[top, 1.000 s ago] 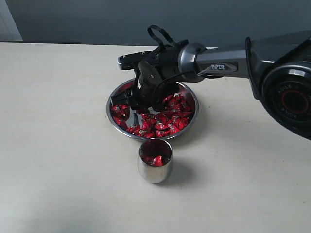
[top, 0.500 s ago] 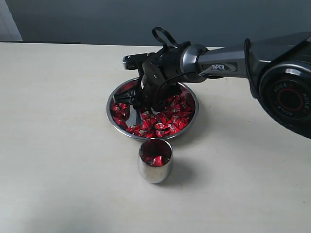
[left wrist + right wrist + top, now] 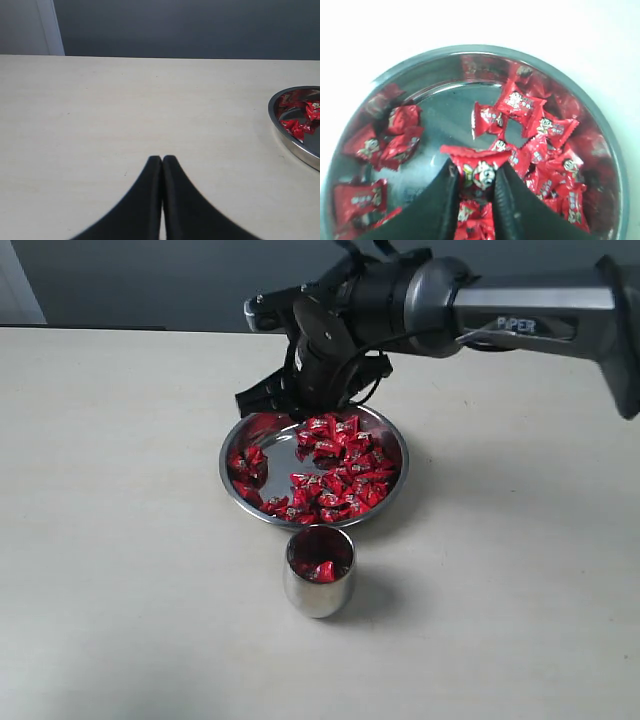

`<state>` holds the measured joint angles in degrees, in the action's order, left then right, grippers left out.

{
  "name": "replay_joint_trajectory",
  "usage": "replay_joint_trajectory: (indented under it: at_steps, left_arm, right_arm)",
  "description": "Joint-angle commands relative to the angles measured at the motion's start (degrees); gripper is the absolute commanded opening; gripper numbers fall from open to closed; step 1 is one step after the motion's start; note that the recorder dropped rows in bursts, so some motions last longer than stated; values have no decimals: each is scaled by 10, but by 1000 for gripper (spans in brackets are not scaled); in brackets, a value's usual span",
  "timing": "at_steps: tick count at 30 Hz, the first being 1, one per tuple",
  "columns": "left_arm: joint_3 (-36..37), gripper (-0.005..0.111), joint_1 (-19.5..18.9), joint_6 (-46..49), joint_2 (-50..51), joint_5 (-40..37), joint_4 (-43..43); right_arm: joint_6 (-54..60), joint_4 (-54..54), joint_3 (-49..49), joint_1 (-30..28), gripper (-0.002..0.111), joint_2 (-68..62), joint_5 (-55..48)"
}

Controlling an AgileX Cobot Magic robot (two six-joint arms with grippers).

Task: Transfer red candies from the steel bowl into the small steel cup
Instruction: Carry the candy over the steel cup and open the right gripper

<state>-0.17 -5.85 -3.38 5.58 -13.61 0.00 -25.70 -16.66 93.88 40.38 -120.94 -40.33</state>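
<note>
The steel bowl (image 3: 226, 462) sits mid-table with many red candies (image 3: 342, 486) spread over its right and front parts. In the right wrist view my right gripper (image 3: 476, 172) is shut on one red candy (image 3: 476, 159), held above the steel bowl (image 3: 485, 50). From outside, the right gripper (image 3: 265, 397) hangs over the bowl's far left rim, and the held candy is hidden there. The small steel cup (image 3: 318, 592) stands upright just in front of the bowl, with a few red candies (image 3: 318, 569) inside. My left gripper (image 3: 162, 160) is shut with nothing in it, over bare table.
The right arm (image 3: 520, 310) reaches in from the right above the table's far side. The left wrist view catches only the edge of the bowl (image 3: 296, 144) off to one side. A dark wall runs behind the table's far edge.
The right gripper has risen out of the bowl and drawn back toward its far rim, carrying one red candy. Bowl and cup have not shifted.
</note>
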Motion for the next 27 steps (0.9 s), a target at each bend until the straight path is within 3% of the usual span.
replay_joint_trajectory:
  at_steps: [1,7,10,16,21,27]
  left_arm:
    - [2,0,3,-1,-3,2,0]
    - [2,0,3,-1,-3,2,0]
    - [2,0,3,-1,-3,2,0]
    - [2,0,3,-1,-3,2,0]
    - [2,0,3,-1,-3,2,0]
    - [2,0,3,-1,-3,2,0]
  right_arm:
    - [40,-9,0,42,0,70,-67]
    - [86,-13,0,127,0,155,-140]
    - [83,-11,-32,140,0,194,-161]
    - [38,63,-247,140,-1,318,-56]
    - [45,93,-302,140,0,321,-4]
    - [64,92,-302,140,26,298,-2]
